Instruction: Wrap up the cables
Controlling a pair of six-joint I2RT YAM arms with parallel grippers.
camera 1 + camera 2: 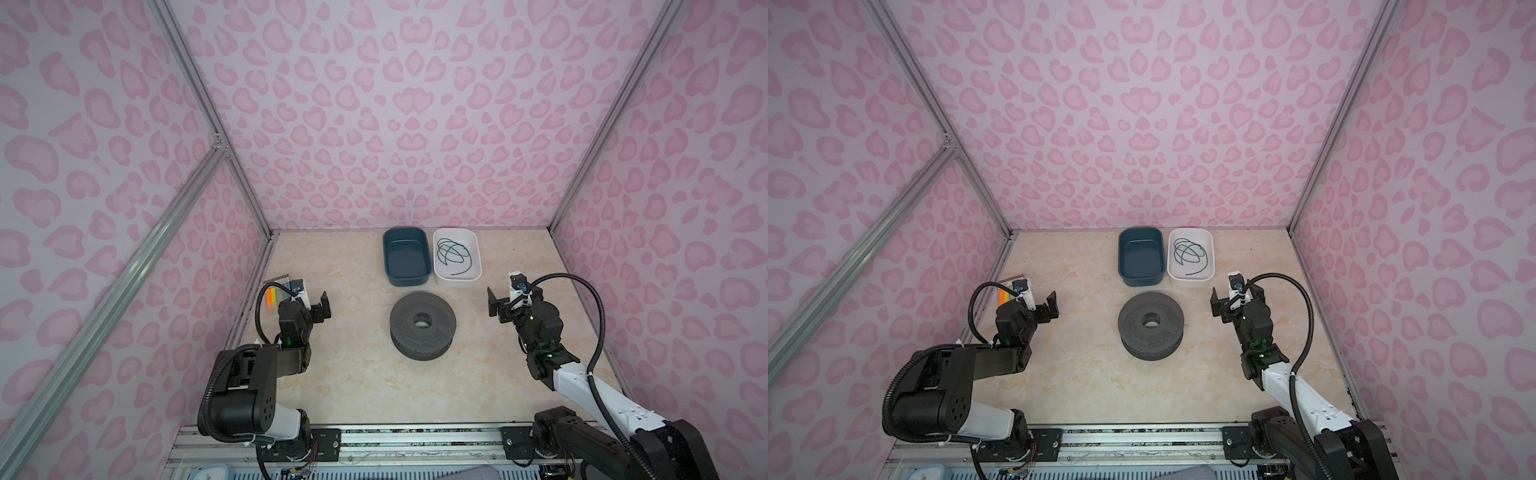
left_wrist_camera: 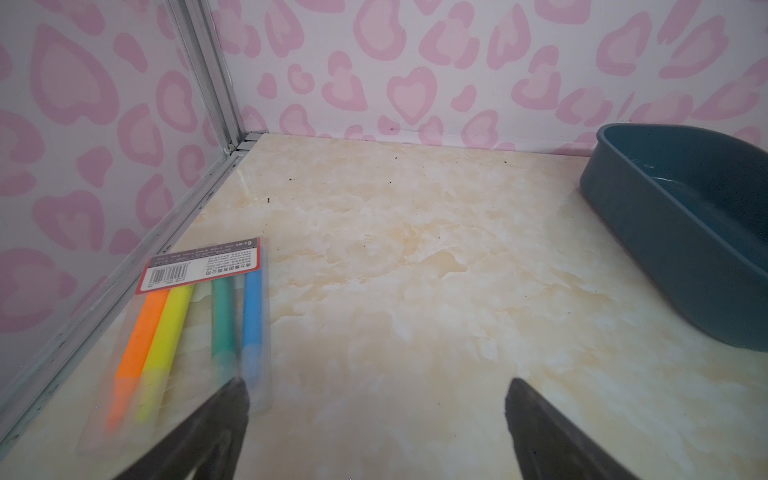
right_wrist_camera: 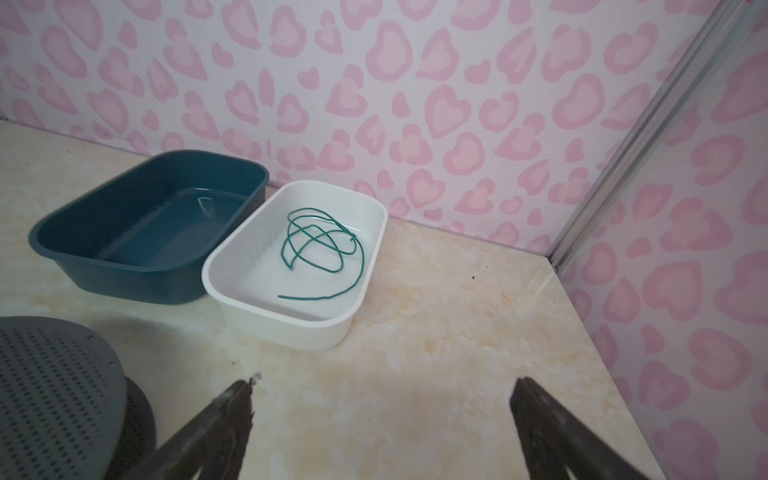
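Lying loose — one green wire [image 3: 301, 297]

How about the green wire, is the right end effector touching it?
Apart. The right wrist view shows the green wire inside the white tray, well beyond the open right end effector.

Pink heart-patterned walls [image 1: 415, 104] close in the space on three sides, joined by aluminium frame rails [image 1: 205, 104]. Below lies a glossy, cream, marble-look tabletop [image 1: 353, 382], evenly lit.

Black-and-white arms [image 1: 590, 380], black corrugated hoses [image 1: 601, 320], dark tapered fingers [image 3: 540, 419], white wrist cameras [image 1: 516, 282], green lights [image 1: 286, 343].
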